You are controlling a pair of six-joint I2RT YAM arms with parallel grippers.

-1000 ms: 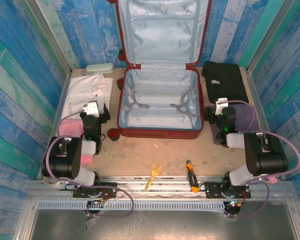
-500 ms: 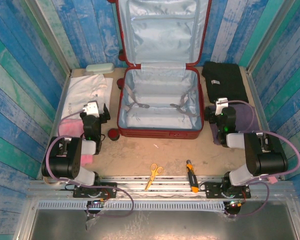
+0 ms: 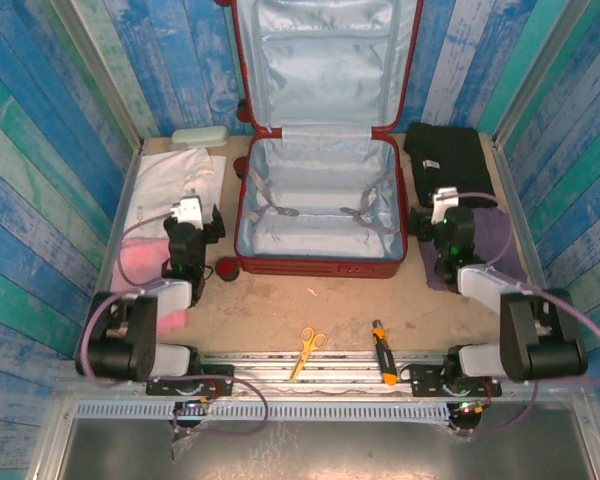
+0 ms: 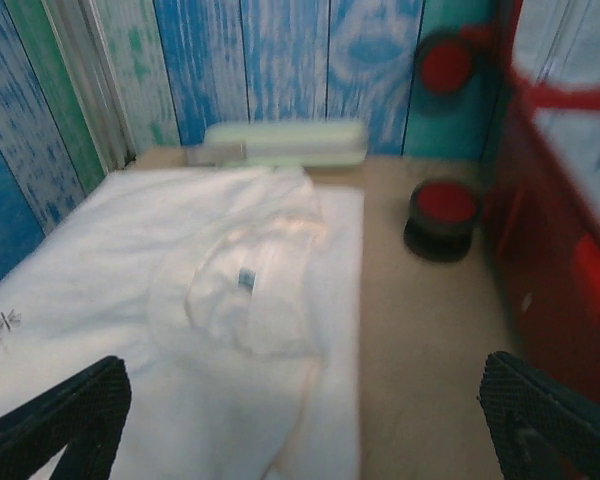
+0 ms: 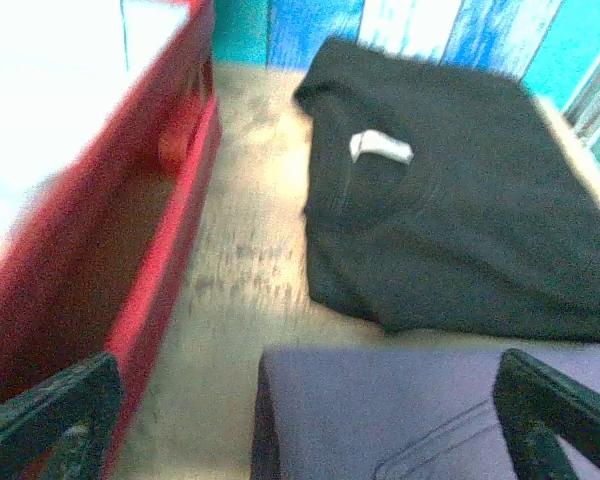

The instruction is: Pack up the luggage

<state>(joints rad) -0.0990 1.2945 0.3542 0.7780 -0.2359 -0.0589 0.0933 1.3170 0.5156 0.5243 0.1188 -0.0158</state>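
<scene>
Now both arms reach about as far up the frame as a second ago, their elbows dropped low. The left gripper [image 4: 305, 405] hovers wide open over a white shirt [image 4: 180, 330]; the right gripper [image 5: 310, 405], equally wide, hangs above purple cloth [image 5: 400, 410] near a black shirt [image 5: 450, 210]. Between them, at centre frame, the luggage [image 3: 315, 266] lies open.

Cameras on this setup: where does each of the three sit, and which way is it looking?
Top external: above and behind, looking down on the open luggage, both arms along the bottom.
Left wrist: on the left arm, facing a white shirt; left tool open.
Right wrist: on the right arm, facing a black garment; right tool open.
Both wrist views share the luggage's red side.
</scene>
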